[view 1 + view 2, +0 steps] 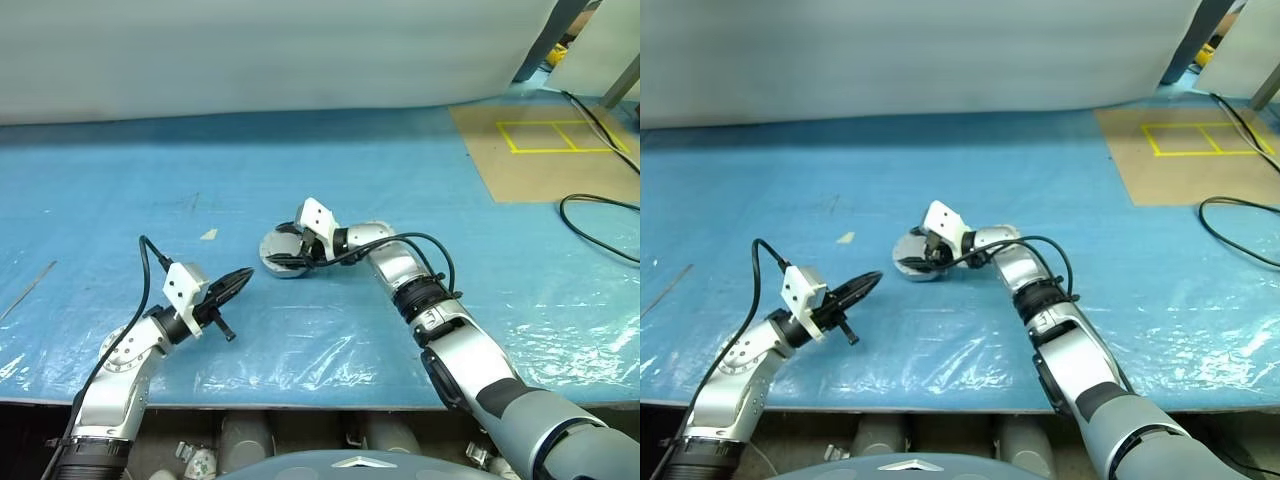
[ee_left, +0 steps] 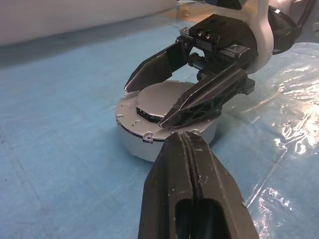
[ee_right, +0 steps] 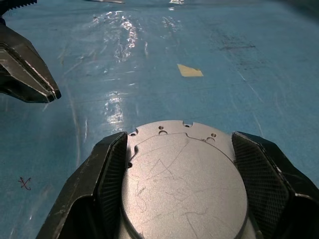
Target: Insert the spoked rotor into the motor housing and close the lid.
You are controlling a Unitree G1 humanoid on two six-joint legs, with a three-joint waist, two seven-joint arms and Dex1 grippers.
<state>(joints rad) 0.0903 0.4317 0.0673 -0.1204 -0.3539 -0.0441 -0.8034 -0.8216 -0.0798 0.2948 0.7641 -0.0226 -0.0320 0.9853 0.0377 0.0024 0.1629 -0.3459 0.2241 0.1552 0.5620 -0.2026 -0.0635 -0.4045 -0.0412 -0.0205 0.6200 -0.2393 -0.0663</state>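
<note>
1. the right tool (image 3: 177, 184), two black fingers spread wide, straddles the flat round grey metal lid (image 3: 184, 191); one finger (image 3: 102, 184) lies along each side of the disc, at or against its edge, and whether they press it i cannot tell.
2. that lid sits on top of the short round silver motor housing (image 2: 149, 142), which stands on the surface near its middle.
3. the housing's flange with small holes (image 3: 162, 130) pokes out beyond the lid's far edge.
4. the left tool (image 1: 232, 285) is fully closed with nothing in it, held level, its tip aimed at the housing from near by, not touching.
5. the surface (image 1: 420, 190) is covered in blue plastic sheet; a small pale scrap (image 1: 208, 235) lies on it, beyond the left tool.
6. a tan board with yellow tape squares (image 1: 545, 150) lies at the far right, a black cable (image 1: 600, 215) beside it.
</note>
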